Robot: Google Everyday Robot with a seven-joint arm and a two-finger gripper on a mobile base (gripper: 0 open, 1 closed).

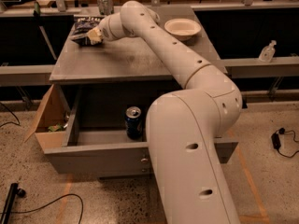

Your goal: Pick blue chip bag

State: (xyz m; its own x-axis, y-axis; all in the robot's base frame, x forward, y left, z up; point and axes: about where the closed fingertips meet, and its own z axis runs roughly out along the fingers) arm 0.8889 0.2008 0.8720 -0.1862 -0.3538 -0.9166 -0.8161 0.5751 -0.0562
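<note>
The blue chip bag (82, 31) is a dark navy crinkly bag with a pale banner along its top. It lies at the back left of the grey table top (135, 59). My gripper (95, 35) is at the end of the long white arm that reaches over the table from the right. It sits right at the bag's right edge, touching or overlapping it, and hides part of the bag.
A silver can (105, 3) stands behind the bag at the table's back edge. A pale bowl (182, 28) sits at the back right. A blue soda can (133, 122) stands in the open drawer (93, 153) below. A cardboard box (49, 120) is at the left.
</note>
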